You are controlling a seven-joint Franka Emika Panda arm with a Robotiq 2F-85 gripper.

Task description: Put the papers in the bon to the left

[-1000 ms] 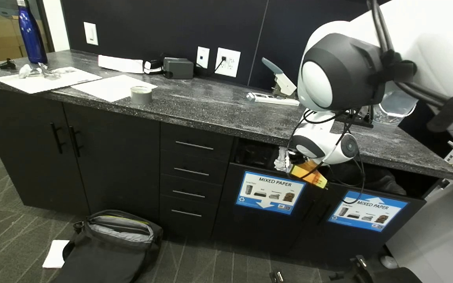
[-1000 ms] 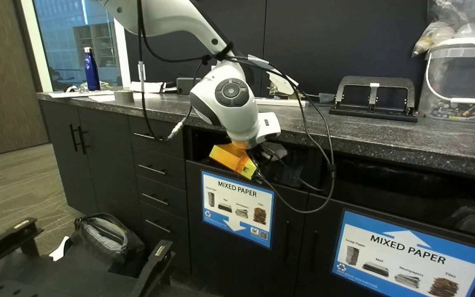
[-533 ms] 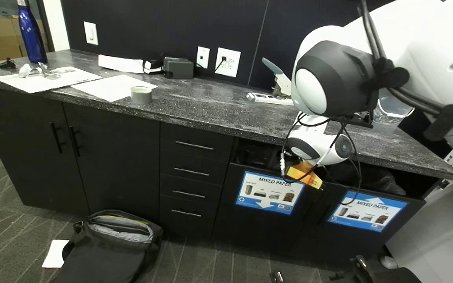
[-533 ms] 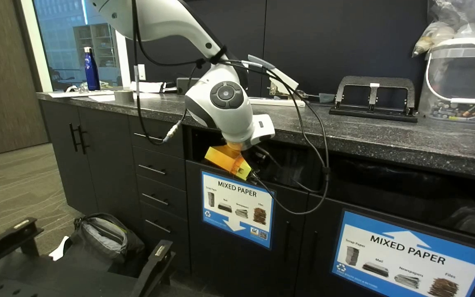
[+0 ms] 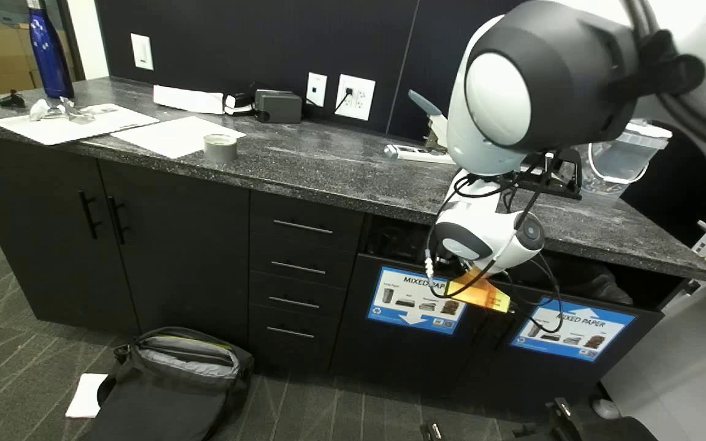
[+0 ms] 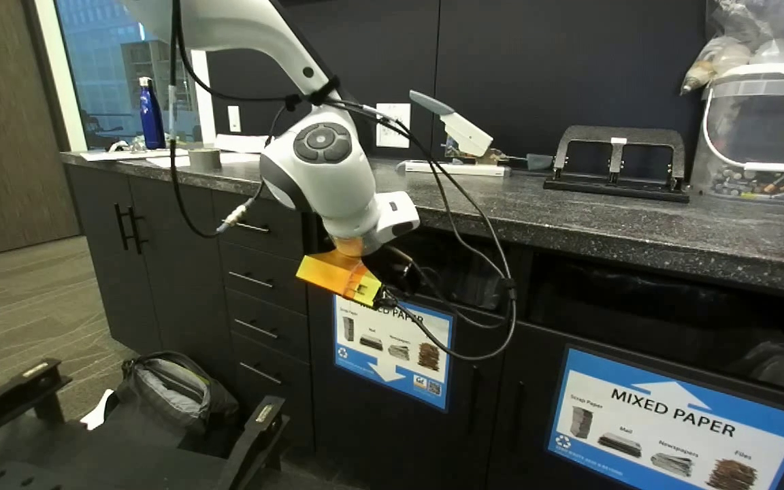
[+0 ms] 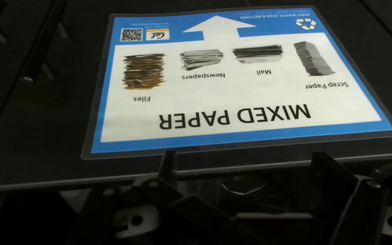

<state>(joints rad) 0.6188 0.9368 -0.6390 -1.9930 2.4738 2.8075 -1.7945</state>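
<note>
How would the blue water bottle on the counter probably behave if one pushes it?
The blue water bottle would probably tip if pushed high up, standing tall and narrow. Once down, it may roll, since its body looks round. Its glossy surface could be slippery; weight I cannot tell.

I see white papers (image 5: 39, 111), black bin (image 5: 390, 349) with blue-and-white label (image 7: 240, 88), my black gripper (image 7: 243, 156), speckled dark-grey countertop (image 5: 328, 159), deep-blue bottle (image 5: 49, 55), line-streaked grey carpet (image 5: 304, 407)

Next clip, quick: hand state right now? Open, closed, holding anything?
Hand: open, its jaws standing well apart in the wrist view, nothing held between them.
</note>
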